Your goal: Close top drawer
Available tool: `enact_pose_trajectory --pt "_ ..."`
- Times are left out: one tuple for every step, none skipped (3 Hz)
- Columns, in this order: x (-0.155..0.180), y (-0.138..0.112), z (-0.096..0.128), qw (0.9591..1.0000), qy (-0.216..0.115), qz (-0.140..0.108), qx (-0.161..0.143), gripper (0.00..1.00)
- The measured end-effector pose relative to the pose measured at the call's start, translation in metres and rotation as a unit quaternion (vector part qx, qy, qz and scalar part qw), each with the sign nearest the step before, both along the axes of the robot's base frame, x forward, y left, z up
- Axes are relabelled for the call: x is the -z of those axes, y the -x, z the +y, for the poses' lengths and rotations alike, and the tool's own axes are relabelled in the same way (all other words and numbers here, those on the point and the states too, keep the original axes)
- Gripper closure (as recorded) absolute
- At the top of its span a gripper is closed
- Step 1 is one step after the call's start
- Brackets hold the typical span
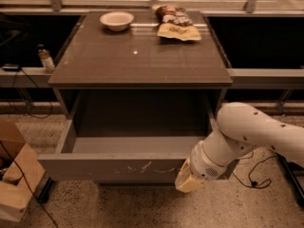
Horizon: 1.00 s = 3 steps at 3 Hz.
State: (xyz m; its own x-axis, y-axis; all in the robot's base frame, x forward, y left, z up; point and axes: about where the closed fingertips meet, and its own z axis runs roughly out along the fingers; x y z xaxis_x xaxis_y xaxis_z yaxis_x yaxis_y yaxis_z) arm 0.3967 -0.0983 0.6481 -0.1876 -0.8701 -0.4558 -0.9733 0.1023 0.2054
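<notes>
The top drawer (114, 167) is pulled far out of the grey-brown cabinet, and its inside looks empty. Its flat front panel faces me and bears pale squiggly scratches near the middle. My white arm reaches in from the right. My gripper (188, 180) is at the right end of the drawer front, low against the panel; its cream-coloured tip overlaps the panel's lower edge.
On the cabinet top (137, 56) stand a white bowl (116, 20) at the back left and a snack bag (175, 23) at the back right. A cardboard box (14, 179) sits on the floor at left. Cables (251, 177) lie on the floor at right.
</notes>
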Motion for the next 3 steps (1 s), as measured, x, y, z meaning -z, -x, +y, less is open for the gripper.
enact_pose_trajectory --pt "0.02 -0.027 -0.012 0.9997 -0.016 0.002 0.016 1.0" --pt "0.018 -0.025 -0.011 0.9997 -0.016 0.002 0.016 1.0" --pt "0.031 -0.058 -0.021 0.9991 -0.029 0.0 0.03 1.0"
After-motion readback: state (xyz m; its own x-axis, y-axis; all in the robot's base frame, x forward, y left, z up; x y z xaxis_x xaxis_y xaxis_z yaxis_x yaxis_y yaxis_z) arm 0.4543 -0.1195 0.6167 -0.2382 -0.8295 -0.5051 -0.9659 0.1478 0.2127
